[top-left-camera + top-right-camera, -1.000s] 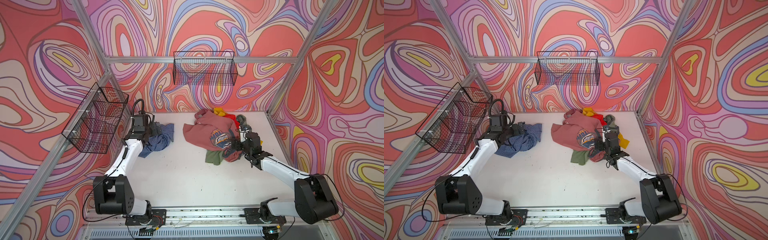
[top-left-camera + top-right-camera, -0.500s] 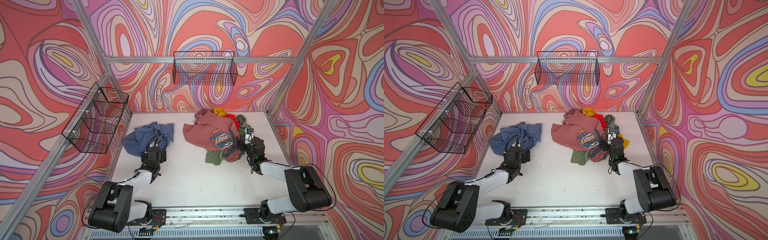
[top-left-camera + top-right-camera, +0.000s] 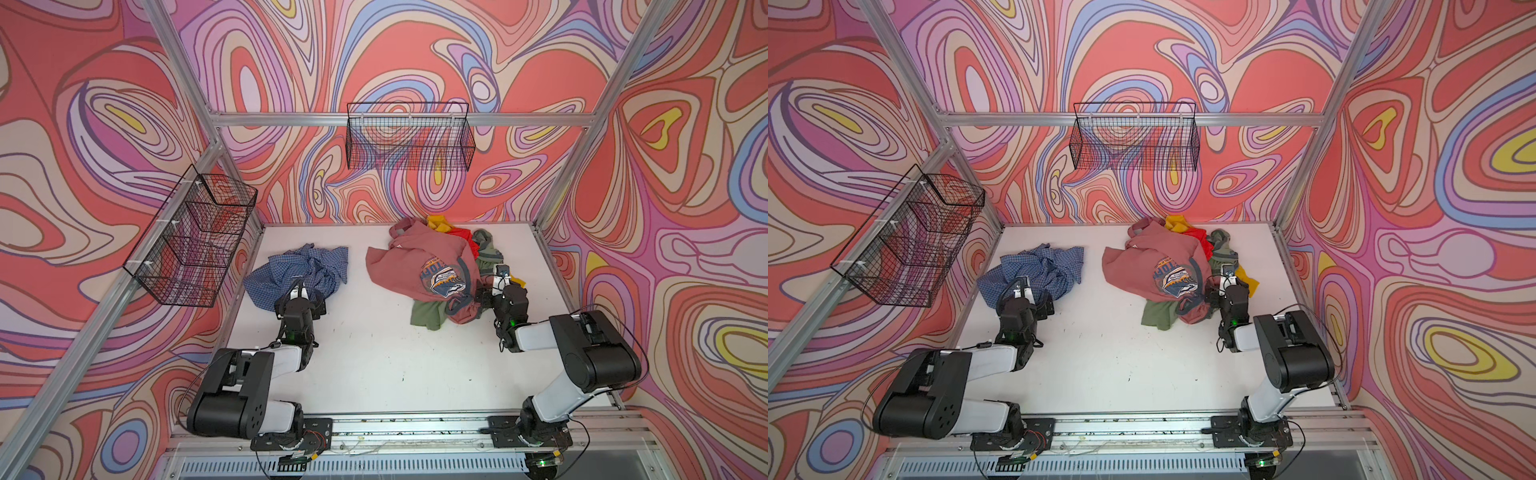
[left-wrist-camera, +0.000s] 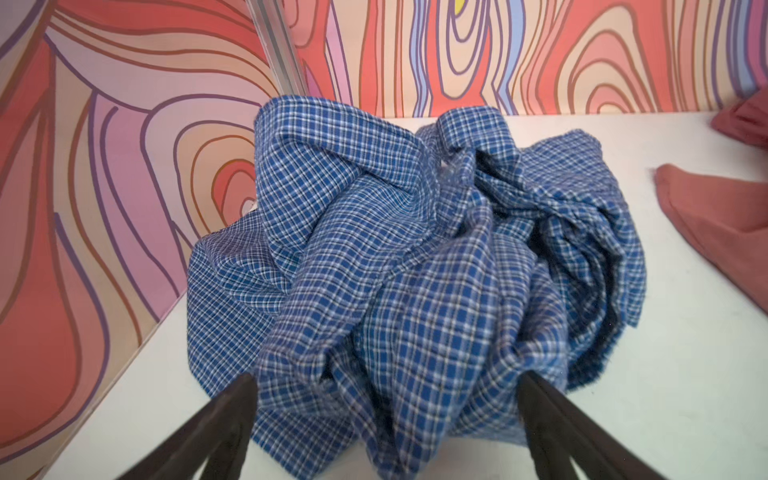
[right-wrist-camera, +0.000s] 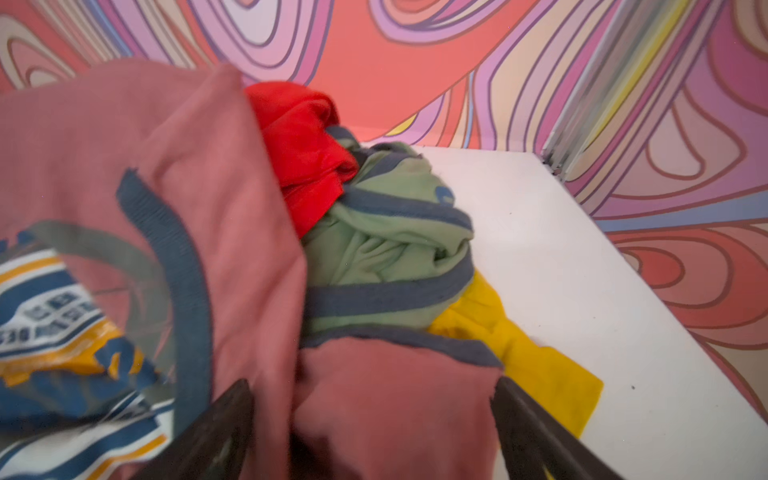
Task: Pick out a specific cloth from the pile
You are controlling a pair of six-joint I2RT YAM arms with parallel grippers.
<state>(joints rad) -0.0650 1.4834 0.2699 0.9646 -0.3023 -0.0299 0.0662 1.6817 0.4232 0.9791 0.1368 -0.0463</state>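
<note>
The left tool (image 4: pixel 386 376) stands wide, jaws straddling a fold of the cloth (image 3: pixel 297 270), which lies centre-left on the counter (image 3: pixel 374 361), well apart from the pile (image 3: pixel 432 266); the right tool (image 5: pixel 372 381) gapes around the edge of the pink T-shirt (image 5: pixel 395 411). Both should probably lift straight clear, snagging nothing.

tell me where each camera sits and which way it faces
Both top views: high over the front edge, looking down on the white table; left arm and right arm show, checked shirt left, pile right.
Left wrist: low behind the left gripper, facing the back-left corner and the checked shirt; its two open fingers show.
Right wrist: low behind the right gripper, facing the pile; its two open fingers show.
Shared: the pink T-shirt appears in every view.
</note>
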